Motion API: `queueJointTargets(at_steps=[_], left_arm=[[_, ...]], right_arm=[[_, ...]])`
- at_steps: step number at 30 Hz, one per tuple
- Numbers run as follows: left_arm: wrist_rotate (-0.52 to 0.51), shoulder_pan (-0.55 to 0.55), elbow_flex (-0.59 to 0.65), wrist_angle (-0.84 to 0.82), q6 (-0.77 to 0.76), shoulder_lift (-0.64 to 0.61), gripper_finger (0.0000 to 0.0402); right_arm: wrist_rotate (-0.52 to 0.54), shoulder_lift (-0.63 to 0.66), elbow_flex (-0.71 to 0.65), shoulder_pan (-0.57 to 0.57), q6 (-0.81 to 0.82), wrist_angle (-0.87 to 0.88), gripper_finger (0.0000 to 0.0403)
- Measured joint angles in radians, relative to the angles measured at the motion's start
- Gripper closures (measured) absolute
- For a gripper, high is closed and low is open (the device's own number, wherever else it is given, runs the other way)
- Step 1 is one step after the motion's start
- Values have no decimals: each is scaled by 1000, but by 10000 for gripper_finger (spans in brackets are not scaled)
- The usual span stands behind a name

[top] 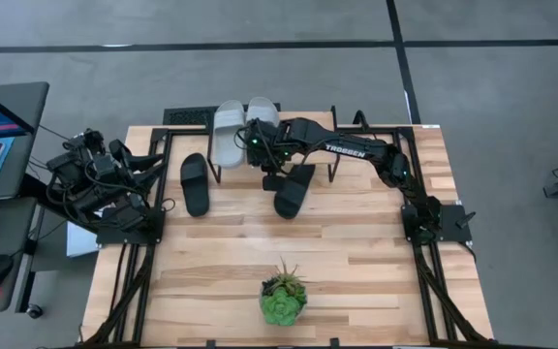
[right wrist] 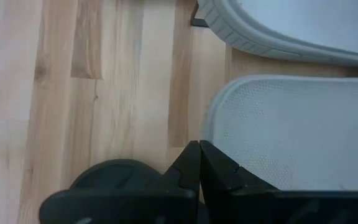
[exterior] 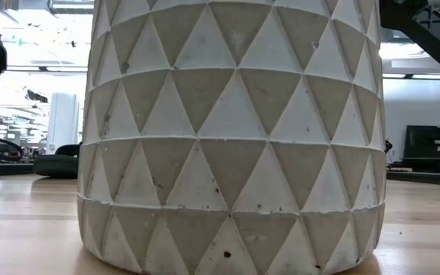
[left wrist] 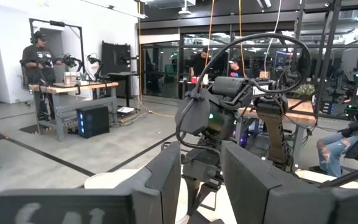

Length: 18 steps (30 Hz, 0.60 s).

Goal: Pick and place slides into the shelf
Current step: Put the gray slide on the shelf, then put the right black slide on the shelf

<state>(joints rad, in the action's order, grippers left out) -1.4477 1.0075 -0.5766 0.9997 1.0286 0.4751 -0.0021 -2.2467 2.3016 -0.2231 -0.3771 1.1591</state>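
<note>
Two light grey slides (top: 229,134) (top: 262,116) lie side by side at the table's far middle, on the shelf (top: 334,170), whose black wire legs show beside them. One black slide (top: 194,182) lies flat on the table left of the shelf. Another black slide (top: 294,190) lies slanted in front of it. My right gripper (top: 271,174) (right wrist: 199,146) hangs shut, pointing down, between that black slide (right wrist: 107,177) and the nearer grey slide (right wrist: 291,130), with nothing between its fingertips. My left gripper (left wrist: 201,180) waits open at the table's left edge.
A green potted plant (top: 283,296) stands near the table's front edge. Its patterned pot (exterior: 235,137) fills the low view, with a black slide (exterior: 56,164) showing past it. Bare wood lies between the plant and the slides. People are at benches in the room beyond.
</note>
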Motion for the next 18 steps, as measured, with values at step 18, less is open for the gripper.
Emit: queueJointTargets(at_steps=[18], left_arm=[[-5, 0, 0, -20, 7, 0, 299]], right_arm=[[6, 45, 47, 73, -5, 138, 403]])
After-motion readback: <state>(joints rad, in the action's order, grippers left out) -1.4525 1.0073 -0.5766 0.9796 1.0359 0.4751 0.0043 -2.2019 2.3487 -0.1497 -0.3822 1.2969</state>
